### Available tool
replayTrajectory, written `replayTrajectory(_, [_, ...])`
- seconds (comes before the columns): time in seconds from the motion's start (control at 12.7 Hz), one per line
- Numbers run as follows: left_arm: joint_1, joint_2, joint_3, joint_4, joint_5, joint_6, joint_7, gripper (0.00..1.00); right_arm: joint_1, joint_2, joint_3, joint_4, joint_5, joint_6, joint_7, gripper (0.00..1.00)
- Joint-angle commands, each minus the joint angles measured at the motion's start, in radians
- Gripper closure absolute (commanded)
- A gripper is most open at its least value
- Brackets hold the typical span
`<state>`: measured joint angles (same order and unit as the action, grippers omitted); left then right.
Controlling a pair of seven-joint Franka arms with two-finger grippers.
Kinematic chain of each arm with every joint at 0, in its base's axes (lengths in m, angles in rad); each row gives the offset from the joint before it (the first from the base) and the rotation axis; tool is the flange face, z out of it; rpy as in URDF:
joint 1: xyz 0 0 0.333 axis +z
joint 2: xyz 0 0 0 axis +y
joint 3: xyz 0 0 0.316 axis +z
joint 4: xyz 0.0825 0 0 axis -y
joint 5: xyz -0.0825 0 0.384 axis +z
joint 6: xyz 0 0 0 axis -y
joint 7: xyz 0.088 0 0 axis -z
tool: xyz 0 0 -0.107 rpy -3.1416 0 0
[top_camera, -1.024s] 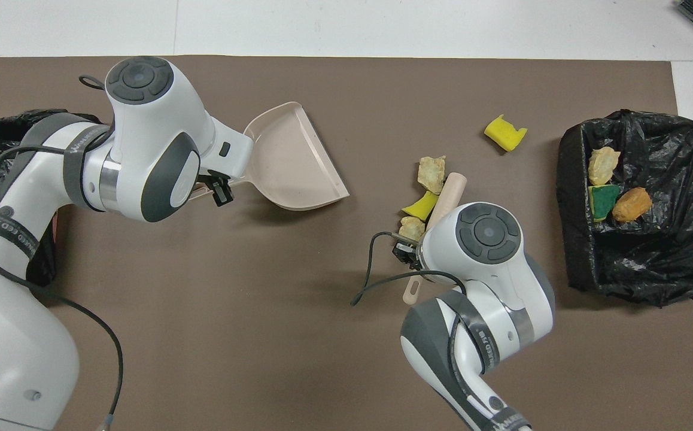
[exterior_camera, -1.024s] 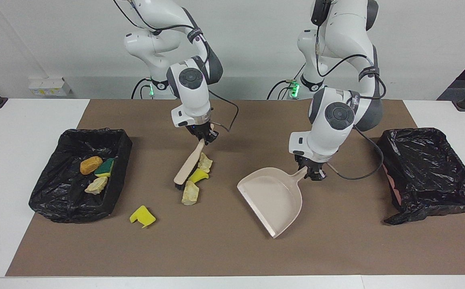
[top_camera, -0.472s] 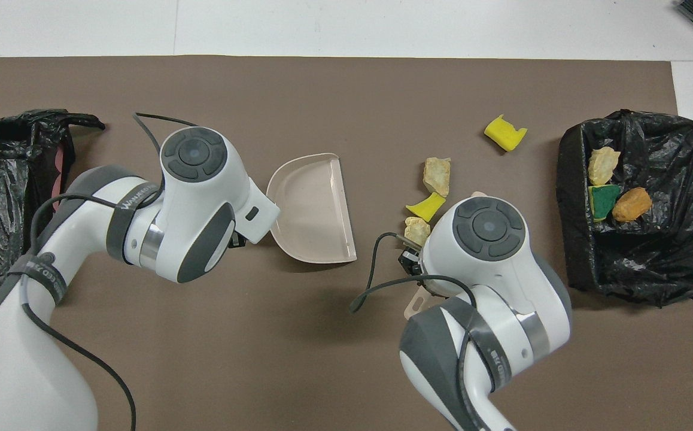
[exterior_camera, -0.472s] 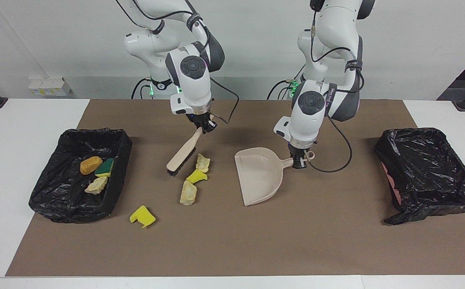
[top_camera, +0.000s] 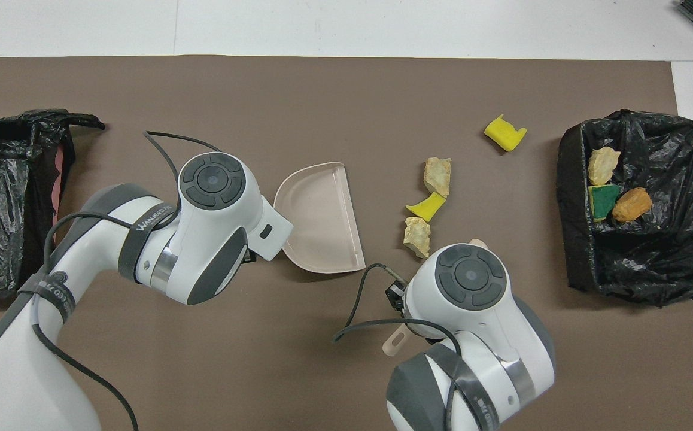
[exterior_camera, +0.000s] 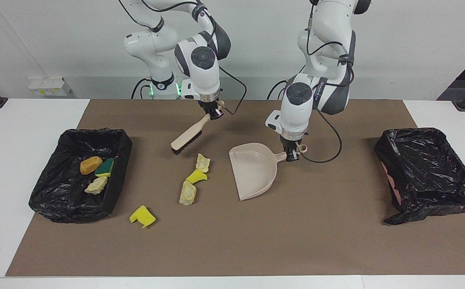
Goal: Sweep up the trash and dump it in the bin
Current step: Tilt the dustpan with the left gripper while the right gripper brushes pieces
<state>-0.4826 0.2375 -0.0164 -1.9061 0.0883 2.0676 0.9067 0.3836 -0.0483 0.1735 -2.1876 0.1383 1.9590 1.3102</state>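
Note:
Loose trash lies mid-mat in a short row: a pale lump [exterior_camera: 202,162], a yellow sponge piece [exterior_camera: 196,176] and another pale lump [exterior_camera: 187,193]. A further yellow piece [exterior_camera: 142,216] lies apart, farther from the robots. My right gripper [exterior_camera: 215,113] is shut on the handle of the beige brush [exterior_camera: 186,137], which slants down to its bristles, clear of the row. My left gripper [exterior_camera: 292,155] is shut on the handle of the beige dustpan [exterior_camera: 252,170], whose open mouth [top_camera: 352,215] faces the row. The black-lined bin [exterior_camera: 122,160] at the right arm's end holds three scraps.
A second black-lined bin [exterior_camera: 429,172] stands at the left arm's end of the brown mat [exterior_camera: 232,245]. Cables hang from both wrists. In the overhead view the right arm covers most of the brush, leaving only its handle end [top_camera: 395,342] visible.
The right gripper has lifted the brush off the row of scraps and drawn it toward the robots. The left arm has carried the dustpan toward the scraps and turned its mouth to them.

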Motion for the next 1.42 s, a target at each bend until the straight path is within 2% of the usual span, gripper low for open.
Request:
replayTrajectory(0.0, [-0.011, -0.04, 0.01, -0.051, 0.021, 0.022, -0.019, 1.0, -0.002, 0.031, 0.0, -0.041, 0.024, 0.113, -0.041, 1.0])
replayTrajectory(0.16, [-0.011, -0.038, 0.01, -0.05, 0.021, 0.019, -0.019, 1.0, -0.012, 0.089, -0.002, -0.026, 0.021, 0.178, -0.142, 1.0])
replayTrajectory(0.39, [-0.007, -0.038, 0.01, -0.05, 0.021, 0.029, -0.02, 1.0, -0.037, 0.132, -0.003, 0.028, 0.004, 0.186, -0.28, 1.0])
replayTrajectory(0.87, [-0.004, -0.038, 0.009, -0.051, 0.021, 0.034, -0.054, 1.0, -0.037, 0.166, -0.002, 0.083, 0.007, 0.21, -0.548, 1.0])
replayTrajectory(1.1, [-0.004, -0.044, 0.009, -0.062, 0.021, 0.028, -0.055, 1.0, -0.002, 0.214, 0.001, 0.14, 0.018, 0.212, -0.603, 1.0])
replayTrajectory(1.34, [-0.001, -0.044, 0.009, -0.074, 0.021, 0.075, -0.052, 1.0, 0.079, 0.252, 0.006, 0.216, 0.023, 0.212, -0.608, 1.0])
